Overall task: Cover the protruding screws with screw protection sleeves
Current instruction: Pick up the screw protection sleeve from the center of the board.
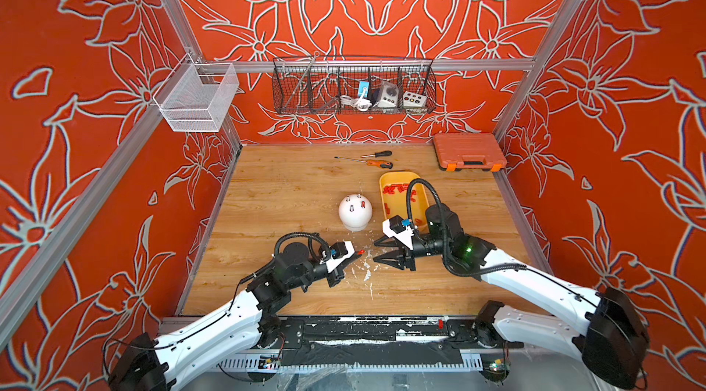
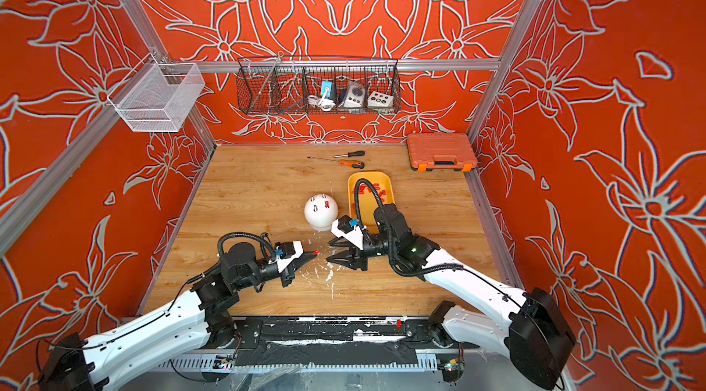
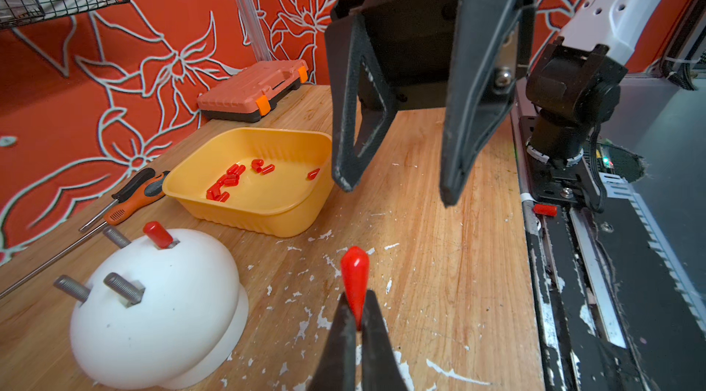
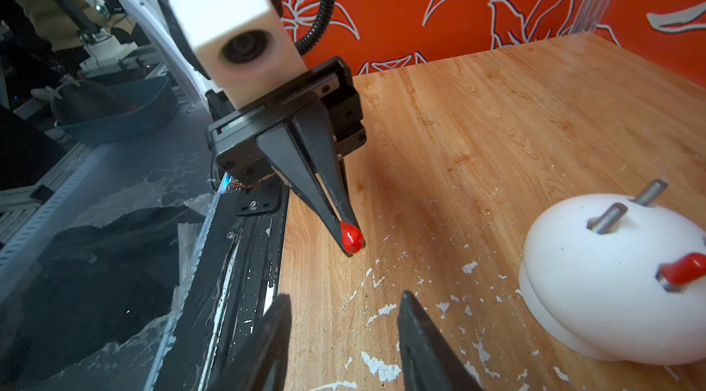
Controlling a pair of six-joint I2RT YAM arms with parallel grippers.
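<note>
**A:** Start at the left. What has the left gripper (image 3: 357, 317) got?

**B:** Its jaws are clamped on one red sleeve (image 3: 355, 274), pinched by one end. The free end pokes out towards the other arm, low over the bench (image 1: 286, 186). The pinched end is the open one.

**A:** And the target?

**B:** The white dome (image 1: 355, 213) sits on the bench just beyond the two grippers. Of its protruding screws (image 3: 124, 288), three are bare. The fourth wears a red cap (image 3: 157, 233).

**A:** So one is done and three are left. What about the right gripper (image 3: 397, 190)?

**B:** Its jaws stand apart with nothing between them. It faces the held sleeve, near it but not touching.

**A:** Which step is this, then?

**B:** I'd say it is the stretch between picking a sleeve and seating it. It may be a handover, or a re-grip so the sleeve's open end can face a screw.

**A:** And further right?

**B:** The yellow tray (image 3: 267, 213) holds the spare screw protection sleeves (image 3: 229, 179), loose on its floor.

**A:** What does the next move call for?

**B:** Probably getting the sleeve's open end lined up over a bare screw. Then it has to be pushed on along the screw's own tilt, since the screws lean outwards. A squashed mouth or an off-axis push could make the sleeve buckle or slip free.
</note>
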